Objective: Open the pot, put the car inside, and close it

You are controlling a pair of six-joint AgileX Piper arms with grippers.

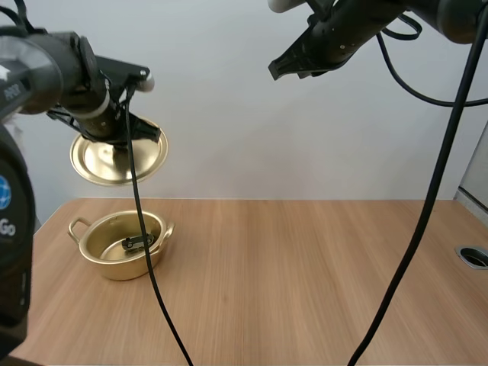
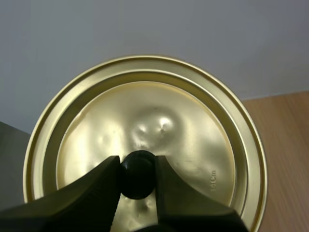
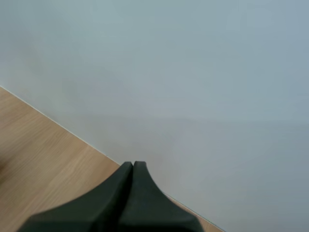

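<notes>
Pinching the black knob [image 2: 137,176] between its tips, my left tool [image 2: 137,162] holds the gold lid [image 2: 193,125] in the air, tilted, at about eleven o'clock from the pot [image 1: 114,268] and well clear of its mouth, which I judge leaves the opening free. That pot stands on the tabletop [image 1: 305,274] toward nine o'clock in the high view, and the small dark car [image 1: 139,243] lies inside on its floor. My right tool [image 3: 133,169], closed together on nothing, hangs high toward one o'clock, well apart from everything. Judging from this, only lowering the lid onto the rim is left
</notes>
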